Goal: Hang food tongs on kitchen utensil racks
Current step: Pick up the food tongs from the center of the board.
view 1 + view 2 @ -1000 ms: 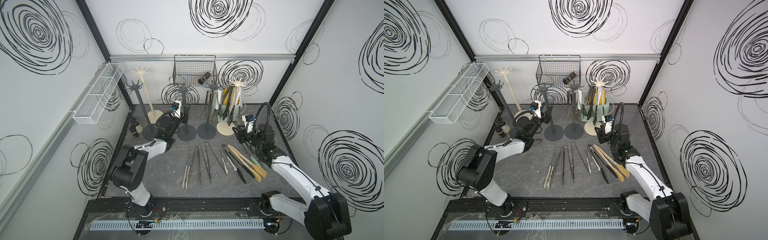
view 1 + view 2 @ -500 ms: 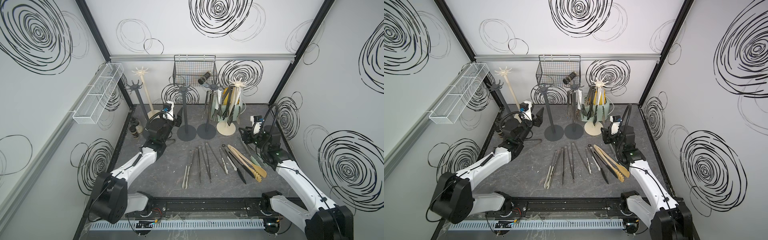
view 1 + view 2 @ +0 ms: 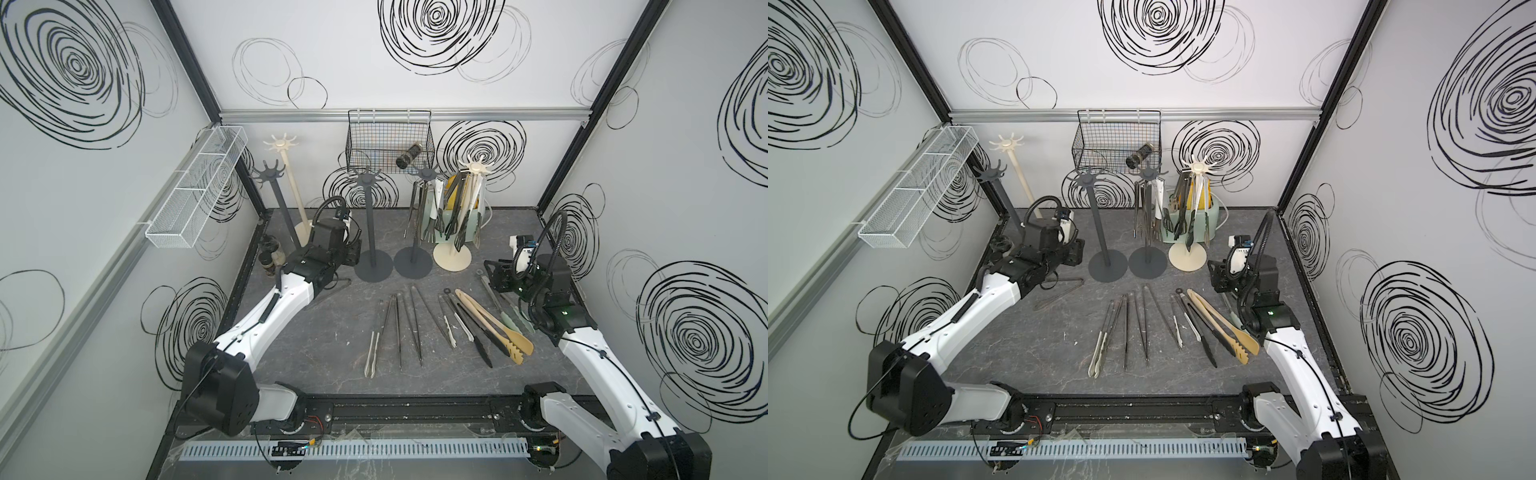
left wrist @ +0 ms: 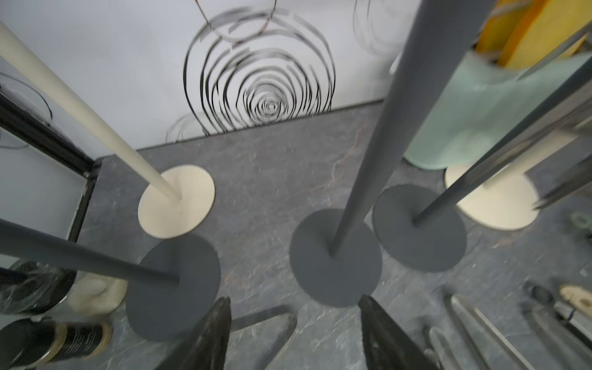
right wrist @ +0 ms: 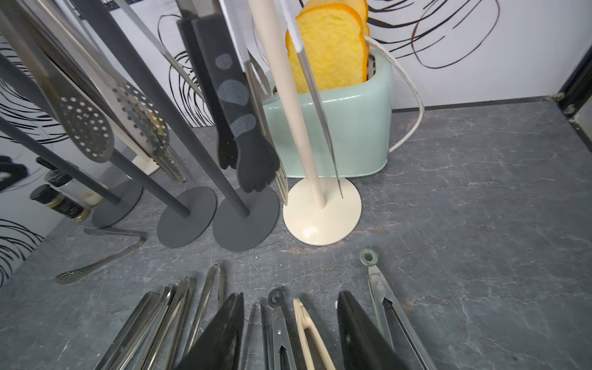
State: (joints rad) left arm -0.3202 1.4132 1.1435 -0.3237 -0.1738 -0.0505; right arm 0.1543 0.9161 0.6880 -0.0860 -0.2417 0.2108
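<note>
Well above the counter (image 3: 316, 357), the jaws of the left arm (image 3: 266, 320) stand apart with nothing between them, close to the nearest dark grey rack (image 4: 336, 256). A steel pair of tongs (image 5: 102, 259), spread in a V, lies on the counter below them. The jaws of the right arm (image 3: 598, 365) are also parted and empty. They are poised over the hinge ends of the row of loose tongs (image 5: 179, 307), with a pale green pair (image 5: 378, 285) just beside one finger. In both top views that row lies side by side across the middle of the counter, with the wooden pair (image 3: 494, 328) towards the right arm. Five racks stand behind it, three dark grey and two cream. Perforated steel tongs (image 5: 86, 128) hang from the loaded dark grey rack (image 3: 411, 266). Black tongs (image 3: 457, 220) hang from the cream rack (image 3: 452, 259), which stands in front of a pale green toaster (image 5: 352, 128) holding bread slices.
</note>
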